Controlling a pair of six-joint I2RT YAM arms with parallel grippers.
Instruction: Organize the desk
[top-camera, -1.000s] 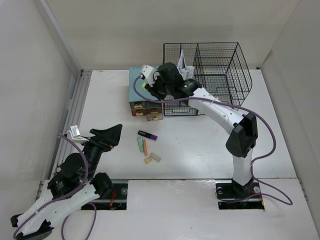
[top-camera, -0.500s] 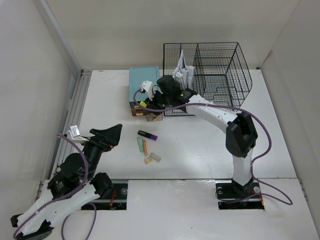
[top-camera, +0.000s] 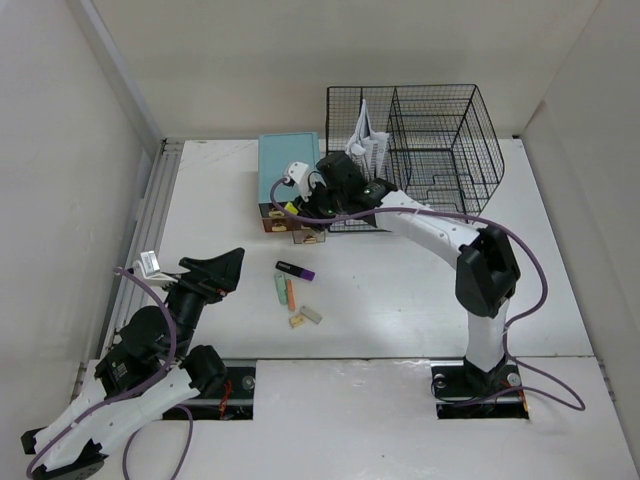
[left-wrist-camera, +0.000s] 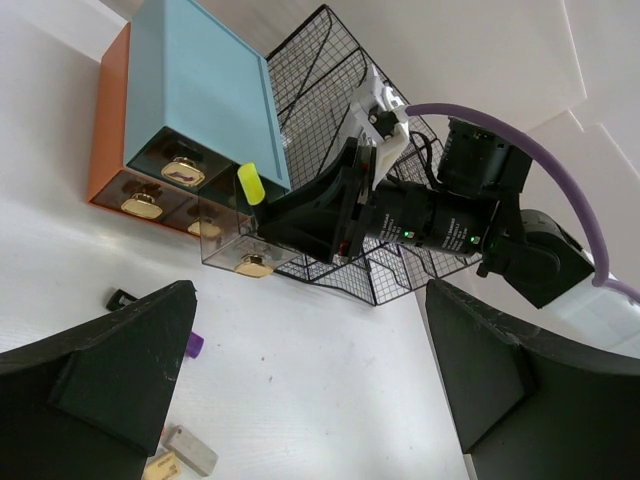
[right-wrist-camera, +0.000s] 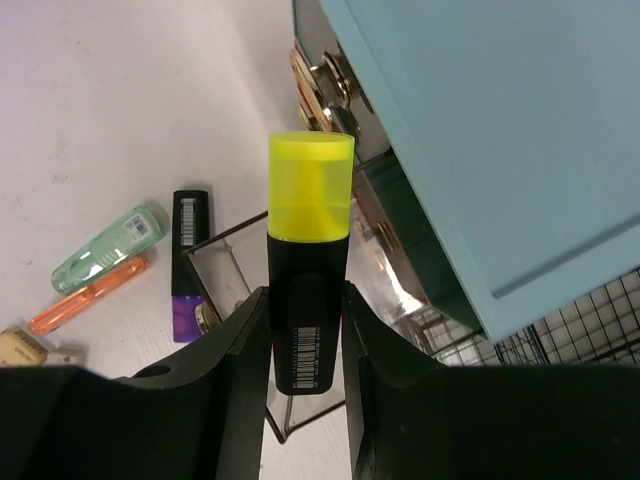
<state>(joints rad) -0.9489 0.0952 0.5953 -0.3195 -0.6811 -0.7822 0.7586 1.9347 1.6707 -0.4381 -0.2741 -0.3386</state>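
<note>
Bench (top-camera: 400, 295) half-tidied: right end effector (right-wrist-camera: 305, 315) pinches yellow highlighter (right-wrist-camera: 310, 200) over open drawer (top-camera: 308, 235); pens (top-camera: 286, 291) lie loose, left end effector (left-wrist-camera: 310, 300) spread.

Closed in by plain off-white walls (top-camera: 300, 60) at the far side, left and right. Lit evenly and softly, with only faint shadows on the white worktop (top-camera: 400, 300). Edged along the left by a grey metal rail (top-camera: 145, 220).

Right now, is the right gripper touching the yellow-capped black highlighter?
Touching. In the right wrist view, both fingers of the right gripper press against the yellow-capped black highlighter, no gap.
</note>
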